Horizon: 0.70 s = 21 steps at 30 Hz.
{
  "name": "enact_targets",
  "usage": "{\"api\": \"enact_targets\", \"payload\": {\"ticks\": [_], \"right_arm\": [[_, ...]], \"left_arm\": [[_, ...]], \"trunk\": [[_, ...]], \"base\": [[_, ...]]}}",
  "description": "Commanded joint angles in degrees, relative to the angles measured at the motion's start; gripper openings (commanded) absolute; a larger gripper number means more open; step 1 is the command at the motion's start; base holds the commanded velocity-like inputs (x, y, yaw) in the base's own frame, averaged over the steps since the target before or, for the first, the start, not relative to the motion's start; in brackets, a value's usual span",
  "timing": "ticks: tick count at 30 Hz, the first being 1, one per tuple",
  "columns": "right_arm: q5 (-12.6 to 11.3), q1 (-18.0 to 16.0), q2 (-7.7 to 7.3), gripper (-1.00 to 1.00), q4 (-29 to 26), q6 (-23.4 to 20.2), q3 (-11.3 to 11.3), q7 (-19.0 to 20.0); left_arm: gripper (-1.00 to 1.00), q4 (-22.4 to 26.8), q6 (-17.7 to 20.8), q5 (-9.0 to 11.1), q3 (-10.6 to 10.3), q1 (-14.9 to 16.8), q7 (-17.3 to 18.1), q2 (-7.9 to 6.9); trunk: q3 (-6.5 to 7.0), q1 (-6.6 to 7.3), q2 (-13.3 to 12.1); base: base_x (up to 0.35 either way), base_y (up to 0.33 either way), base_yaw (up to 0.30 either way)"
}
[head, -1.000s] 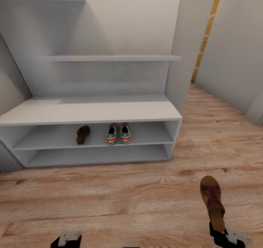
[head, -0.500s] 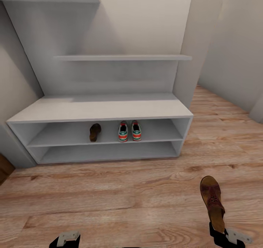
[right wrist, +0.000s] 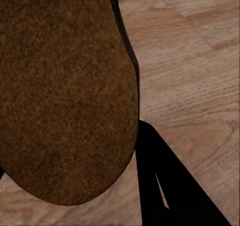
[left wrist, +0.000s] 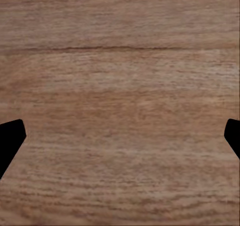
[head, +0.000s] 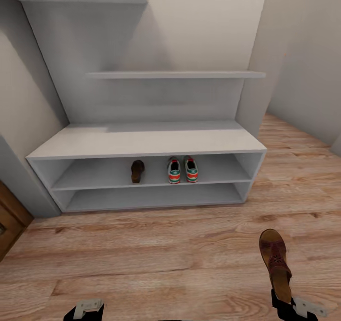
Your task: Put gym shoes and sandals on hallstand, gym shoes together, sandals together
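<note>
Head view, scene: hallstand ahead against the wall, a low wide table part with two open shelves beneath and wall shelves above; corridor floor between it and the robot.
Already on the rack: two gym shoes side by side on the upper open shelf; one shelved sandal near them toward the left, a gap between.
Right pincer: closed on the heel end of the carried sandal, which sticks forward over the floor, toe toward the rack; the right wrist view shows its brown sole close against a dark finger.
Left pincer: jaws wide apart, holding nothing, bare floor planks between the fingertips.
Risk, grip: hold sits at one end only, so the long shoe may swing or slip out during travel.
Risk, insertion: the shelf opening is low; a tilted sandal could strike the table edge or the shelf lip and fall to the floor.
Risk, arrangement: a careless placement could nudge the gym shoes apart or end well apart from the shelved sandal.
</note>
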State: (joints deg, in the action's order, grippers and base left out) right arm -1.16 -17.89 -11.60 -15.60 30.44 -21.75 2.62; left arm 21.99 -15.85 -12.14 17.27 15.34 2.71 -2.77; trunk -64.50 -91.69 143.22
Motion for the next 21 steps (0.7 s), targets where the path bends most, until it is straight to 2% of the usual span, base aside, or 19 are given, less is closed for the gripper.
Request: {"api": "enact_targets", "payload": {"ticks": [1, 15, 21], "right_arm": [[-0.3, 0.0, 0.0, -1.0, 0.0, 0.2, -0.2, 0.4], [-0.3, 0.0, 0.0, -1.0, 0.0, 0.2, -0.2, 0.4], [-0.3, 0.0, 0.0, -1.0, 0.0, 0.2, -0.2, 0.4]], "left_arm": [[1.0, -0.1, -0.2, -0.5, 0.5, 0.0, 0.3, 0.05], [1.0, 0.0, -0.2, -0.5, 0.5, 0.0, 0.3, -0.04], [1.0, -0.1, -0.2, -0.5, 0.5, 0.0, 0.3, -0.04]], "trunk": [[-0.04, 0.01, 0.0], [-0.04, 0.01, 0.0], [-0.04, 0.01, 0.0]], "base": [[0.0, 0.306, 0.0], [-0.001, 0.306, 0.0], [-0.076, 0.306, 0.0]]}}
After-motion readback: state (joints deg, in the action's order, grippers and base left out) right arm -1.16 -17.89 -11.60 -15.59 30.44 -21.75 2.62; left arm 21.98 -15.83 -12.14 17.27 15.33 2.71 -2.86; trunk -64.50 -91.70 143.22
